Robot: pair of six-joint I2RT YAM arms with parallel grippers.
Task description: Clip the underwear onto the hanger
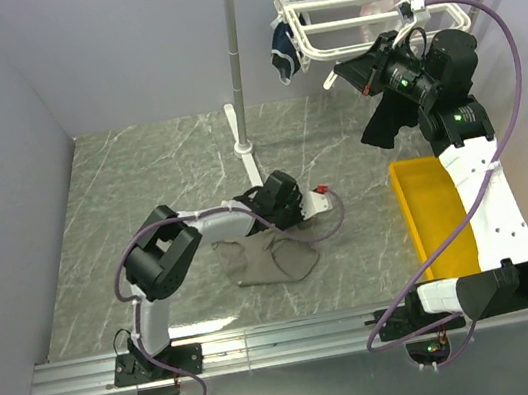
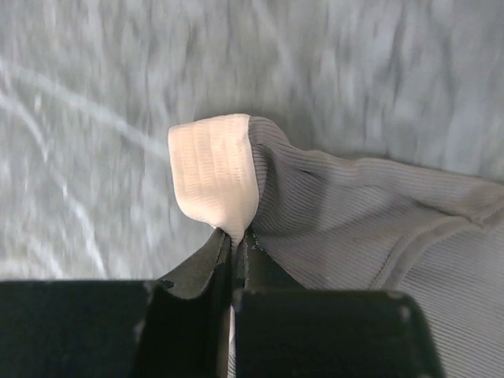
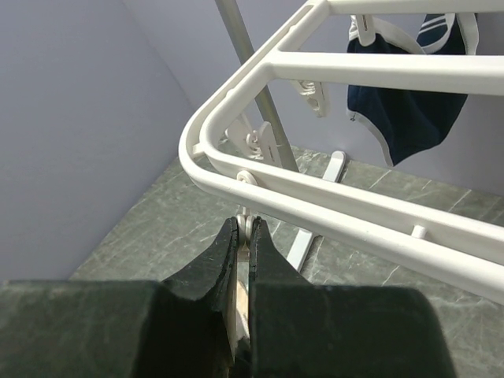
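The taupe underwear [image 1: 272, 259] lies crumpled on the marble table. My left gripper [image 2: 239, 235] is shut on its waistband, and a fold of beige waistband [image 2: 214, 169] sticks up from the fingertips, with ribbed taupe fabric [image 2: 362, 213] trailing right. In the top view that left gripper [image 1: 281, 203] sits at the garment's far edge. The white hanger [image 1: 353, 2] hangs from the rail at the back. My right gripper [image 3: 245, 225] is shut on a dangling white clip [image 3: 245, 272] just under the hanger's [image 3: 315, 203] corner bar. The top view has my right gripper [image 1: 335, 77] below the hanger's near-left corner.
Navy briefs [image 3: 402, 110] are clipped to the hanger's far side and show at its left end [image 1: 282, 52]. A black garment [image 1: 385, 121] hangs under the right arm. A yellow bin [image 1: 434, 215] stands at right. The grey pole stand [image 1: 236, 80] rises behind the underwear.
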